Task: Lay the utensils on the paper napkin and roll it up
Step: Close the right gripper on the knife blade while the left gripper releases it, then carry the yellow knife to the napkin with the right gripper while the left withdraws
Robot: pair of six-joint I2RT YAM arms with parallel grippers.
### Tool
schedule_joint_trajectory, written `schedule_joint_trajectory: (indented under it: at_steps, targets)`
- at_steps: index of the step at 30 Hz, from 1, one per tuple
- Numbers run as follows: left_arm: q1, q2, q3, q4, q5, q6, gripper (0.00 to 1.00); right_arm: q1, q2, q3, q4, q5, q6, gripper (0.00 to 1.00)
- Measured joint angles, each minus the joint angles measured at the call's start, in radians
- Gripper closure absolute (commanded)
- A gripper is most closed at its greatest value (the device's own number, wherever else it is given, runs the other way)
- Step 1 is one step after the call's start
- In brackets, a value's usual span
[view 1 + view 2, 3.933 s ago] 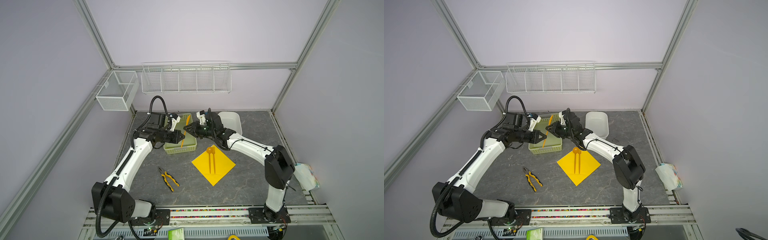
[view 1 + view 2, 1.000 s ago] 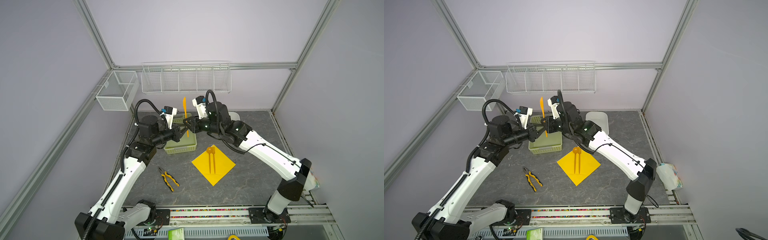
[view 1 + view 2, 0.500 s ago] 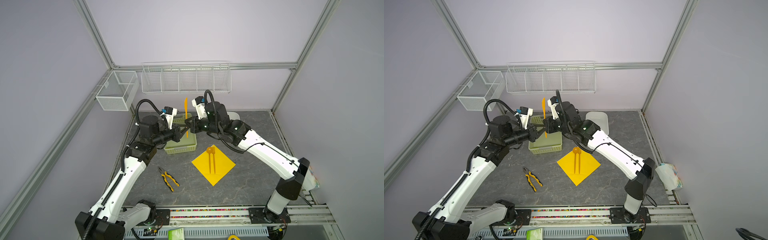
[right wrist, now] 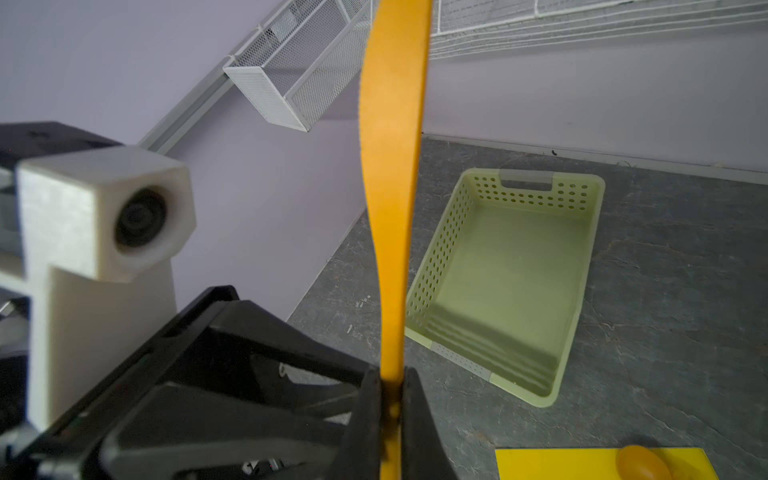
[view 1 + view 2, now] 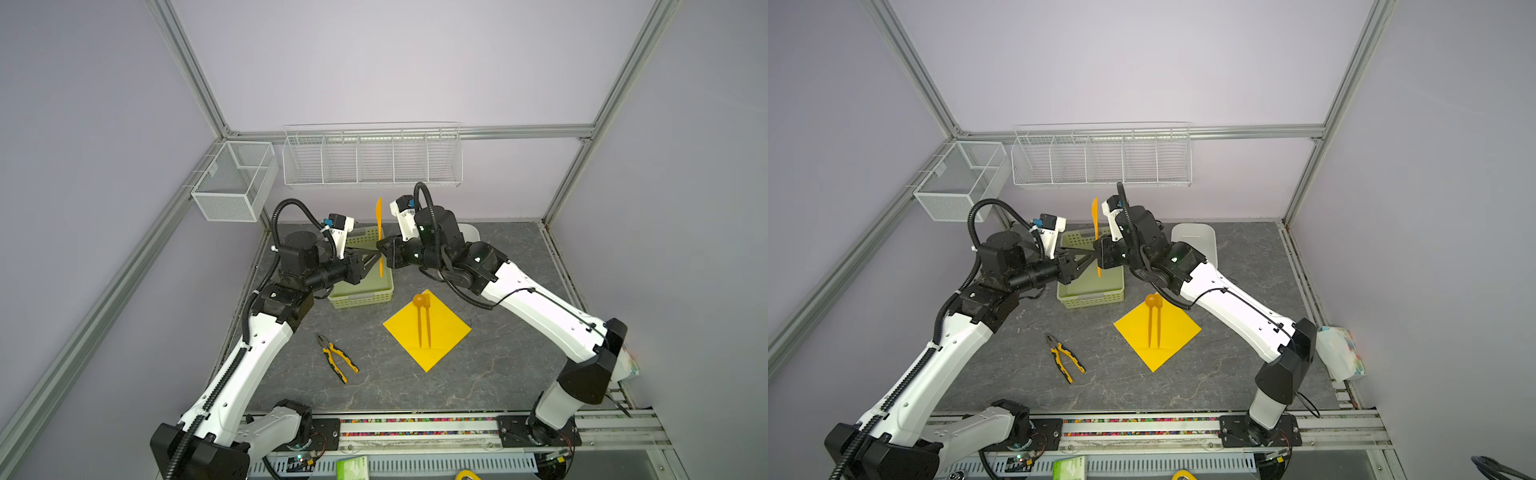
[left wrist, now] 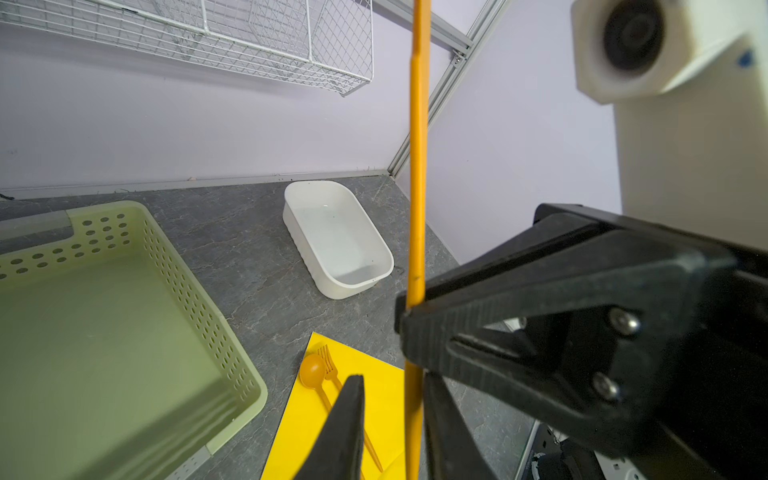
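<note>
A: Start at the near edge of the table (image 5: pixel 498 374). What lies there?
B: Yellow-and-black pliers (image 5: pixel 338 362), left of centre. Past them the yellow napkin (image 5: pixel 448 332) lies as a diamond. The orange spoon (image 5: pixel 419 300) and fork (image 5: pixel 428 320) are side by side on it, heads toward the far edge and handles toward the near one.
A: Fork? In both top views it's just a thin stick.
B: The left wrist view shows its tines.
A: And the containers?
B: The green perforated basket (image 4: pixel 536 176) shows only its plain floor. So does the white tub (image 6: pixel 299 245) by the far edge.
A: The knife?
B: The orange knife (image 5: pixel 379 230) stands upright above the basket, blade up. The right gripper (image 4: pixel 390 376) pinches its handle. The left gripper (image 6: pixel 392 386) has its fingers parted round the handle, and the gap shows in its own wrist view and in both top views.
</note>
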Motion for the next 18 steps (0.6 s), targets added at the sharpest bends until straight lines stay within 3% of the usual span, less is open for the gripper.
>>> schedule_joint_trajectory:
  at_steps: [11,18]
  targets:
    - [0.003,0.000,-0.002,-0.092,-0.079,0.119,0.72,-0.129,-0.166,-0.330,-0.153,-0.007,0.021,0.93]
    - [0.050,0.000,-0.063,-0.100,-0.132,0.207,0.72,-0.175,-0.148,-0.506,-0.219,-0.049,0.050,0.93]
